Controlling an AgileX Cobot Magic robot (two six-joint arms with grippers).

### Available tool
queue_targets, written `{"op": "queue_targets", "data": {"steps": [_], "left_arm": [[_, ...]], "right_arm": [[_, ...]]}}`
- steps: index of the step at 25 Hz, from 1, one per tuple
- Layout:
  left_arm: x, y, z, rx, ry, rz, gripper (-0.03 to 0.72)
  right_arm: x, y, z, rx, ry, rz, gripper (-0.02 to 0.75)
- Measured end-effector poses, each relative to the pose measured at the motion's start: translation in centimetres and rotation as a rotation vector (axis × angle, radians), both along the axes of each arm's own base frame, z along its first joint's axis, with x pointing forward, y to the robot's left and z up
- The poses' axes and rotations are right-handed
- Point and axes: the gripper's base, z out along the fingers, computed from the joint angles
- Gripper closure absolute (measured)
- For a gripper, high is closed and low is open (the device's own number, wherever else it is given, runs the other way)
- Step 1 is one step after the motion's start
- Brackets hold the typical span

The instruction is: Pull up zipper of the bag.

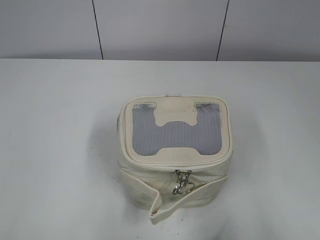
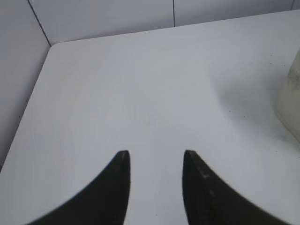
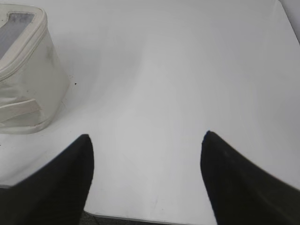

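This looks like a robot test cell in a lab rather than a home: a plain white table (image 1: 55, 150) stands against bare grey wall panels (image 1: 155, 27) split by dark vertical seams, with no furniture, decor or household clutter in sight anywhere.

No legible text, label, brand or number on any surface.

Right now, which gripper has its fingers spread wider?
The right gripper: its black fingers stand far apart over bare table, with the bag off to one side. The left gripper is open too, but narrower.
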Motion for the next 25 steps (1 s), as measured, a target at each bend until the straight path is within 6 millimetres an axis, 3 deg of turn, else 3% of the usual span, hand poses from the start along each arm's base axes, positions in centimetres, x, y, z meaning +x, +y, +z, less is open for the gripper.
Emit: {"op": "queue_targets", "data": {"steps": [25], "left_arm": [[-0.02, 0.06, 0.0, 0.002, 0.0, -0.042, 0.405]], "right_arm": [[0.0, 0.0, 0.02, 0.0, -0.002, 0.004, 0.185]]}}
